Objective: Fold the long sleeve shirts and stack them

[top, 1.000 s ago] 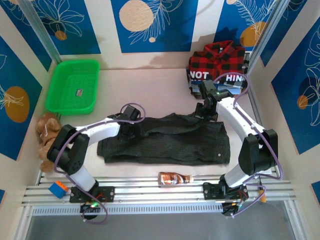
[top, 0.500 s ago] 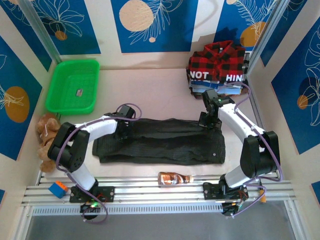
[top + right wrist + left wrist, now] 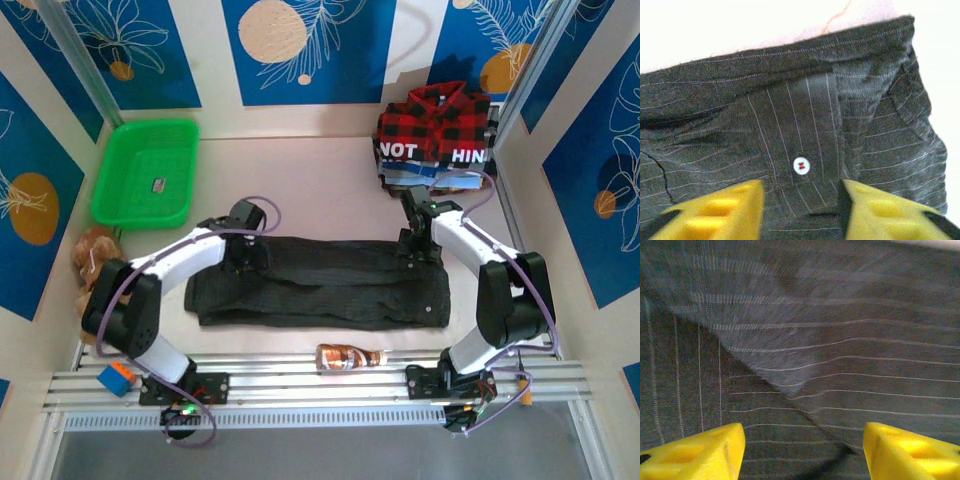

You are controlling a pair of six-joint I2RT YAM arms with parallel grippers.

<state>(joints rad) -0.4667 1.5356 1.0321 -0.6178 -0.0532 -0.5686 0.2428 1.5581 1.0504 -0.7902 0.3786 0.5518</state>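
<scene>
Hovering Over a Folded Charcoal Shirt

Two robot arms reach to the far edge of a charcoal pinstriped shirt (image 3: pixel 320 285), which lies folded into a long band across the middle of the desk (image 3: pixel 310 180). The left arm (image 3: pixel 185 255) meets the band near its far left end, the right arm (image 3: pixel 465 240) near its far right end. Seen from the left wrist, the left fingers (image 3: pixel 695 452) stand wide apart close over the striped cloth, with nothing between them. Seen from the right wrist, the right fingers (image 3: pixel 715 210) are likewise parted and grip nothing. A white button (image 3: pixel 801 166) shows on the cloth just beyond their gap, and the shirt's edge meets bare desk farther on. A red-and-black plaid shirt (image 3: pixel 435 115) tops a pile of folded garments at the far right corner. A green plastic basket (image 3: pixel 150 128) sits at the far left, a stuffed toy (image 3: pixel 92 262) lies by the desk's left edge, and a brown bottle (image 3: pixel 350 357) lies on its side near the arms' bases.
</scene>
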